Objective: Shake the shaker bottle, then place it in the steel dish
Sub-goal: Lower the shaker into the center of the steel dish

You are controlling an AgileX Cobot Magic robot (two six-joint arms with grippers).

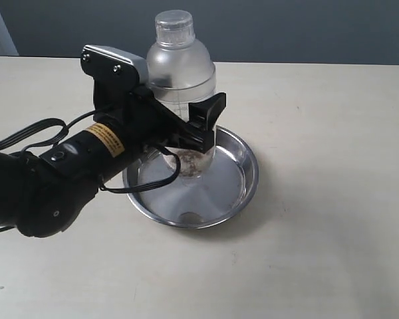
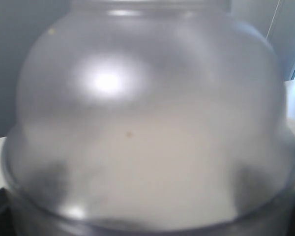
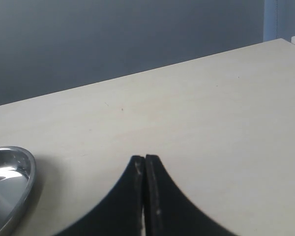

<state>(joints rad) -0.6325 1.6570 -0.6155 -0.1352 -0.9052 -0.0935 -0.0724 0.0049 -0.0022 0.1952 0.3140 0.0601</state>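
I am holding the shaker bottle (image 1: pixel 179 66) upright with the left gripper (image 1: pixel 194 125), whose black fingers are clamping around the clear body below the domed shoulder. The bottle's base, with brown and white grains showing inside, is showing against the steel dish (image 1: pixel 243 176), though I cannot tell whether it is touching the flat bottom. In the left wrist view the frosted dome (image 2: pixel 147 137) is filling nearly everything. The right gripper (image 3: pixel 145 167) is hanging over the pale bench (image 3: pixel 211 108) with its fingers pressed together on nothing, the dish rim (image 3: pixel 19 177) lying just beside it.
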